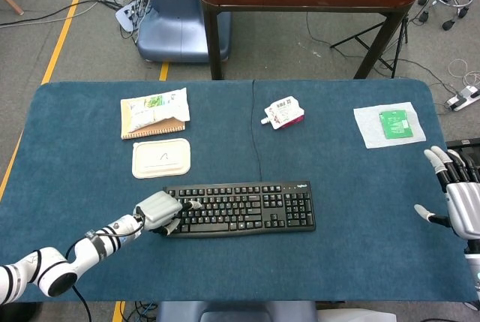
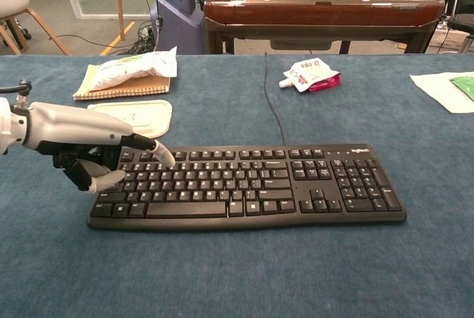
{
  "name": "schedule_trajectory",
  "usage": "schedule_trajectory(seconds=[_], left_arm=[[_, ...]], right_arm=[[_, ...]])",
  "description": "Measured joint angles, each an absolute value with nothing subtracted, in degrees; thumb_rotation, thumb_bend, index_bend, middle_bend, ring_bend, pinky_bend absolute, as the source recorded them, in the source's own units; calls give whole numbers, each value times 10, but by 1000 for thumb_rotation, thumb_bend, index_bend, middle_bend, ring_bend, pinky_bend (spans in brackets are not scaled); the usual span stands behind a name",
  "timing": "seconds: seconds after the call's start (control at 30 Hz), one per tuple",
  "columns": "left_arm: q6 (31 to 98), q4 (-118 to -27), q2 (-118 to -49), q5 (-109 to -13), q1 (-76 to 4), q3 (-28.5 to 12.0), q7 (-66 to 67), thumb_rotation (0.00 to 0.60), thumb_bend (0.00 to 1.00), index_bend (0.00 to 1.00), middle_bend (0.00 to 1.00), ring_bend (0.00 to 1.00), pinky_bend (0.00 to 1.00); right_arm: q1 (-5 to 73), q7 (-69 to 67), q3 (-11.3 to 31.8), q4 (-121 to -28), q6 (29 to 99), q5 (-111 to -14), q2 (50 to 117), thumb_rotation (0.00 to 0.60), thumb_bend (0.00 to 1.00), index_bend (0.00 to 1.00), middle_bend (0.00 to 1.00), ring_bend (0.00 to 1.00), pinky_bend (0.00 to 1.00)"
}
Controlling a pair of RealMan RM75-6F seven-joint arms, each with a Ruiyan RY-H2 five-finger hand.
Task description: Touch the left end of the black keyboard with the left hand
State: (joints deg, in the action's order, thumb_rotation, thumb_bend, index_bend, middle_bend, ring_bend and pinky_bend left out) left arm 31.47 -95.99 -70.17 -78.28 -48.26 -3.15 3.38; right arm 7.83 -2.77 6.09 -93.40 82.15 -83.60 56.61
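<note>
The black keyboard (image 1: pixel 238 208) (image 2: pixel 248 184) lies flat on the blue table, its cable running toward the far edge. My left hand (image 1: pixel 160 212) (image 2: pixel 89 146) sits over the keyboard's left end. One finger points out and its tip hovers just above the keys near the top-left rows, while the other fingers are curled under. Nothing is in that hand. At the table's right edge my right hand (image 1: pixel 457 194) hovers with its fingers spread apart and empty; the chest view does not show it.
A white tray (image 1: pixel 160 157) (image 2: pixel 127 120) lies just behind the keyboard's left end, with a snack bag on a notebook (image 1: pixel 154 112) (image 2: pixel 126 71) beyond it. A small pouch (image 1: pixel 283 112) (image 2: pixel 311 75) sits mid-table. A green card on paper (image 1: pixel 389 124) lies far right.
</note>
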Motion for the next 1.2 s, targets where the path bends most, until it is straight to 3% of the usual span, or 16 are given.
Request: schedule_trajectory(seconds=[1.2], left_arm=[[308,-940,-733,-693,-525,-1,88,600,619,141,999,988,756]], right_arm=[[67,-37,58,-923,830,-835,569,600,45,0,34,67,41]])
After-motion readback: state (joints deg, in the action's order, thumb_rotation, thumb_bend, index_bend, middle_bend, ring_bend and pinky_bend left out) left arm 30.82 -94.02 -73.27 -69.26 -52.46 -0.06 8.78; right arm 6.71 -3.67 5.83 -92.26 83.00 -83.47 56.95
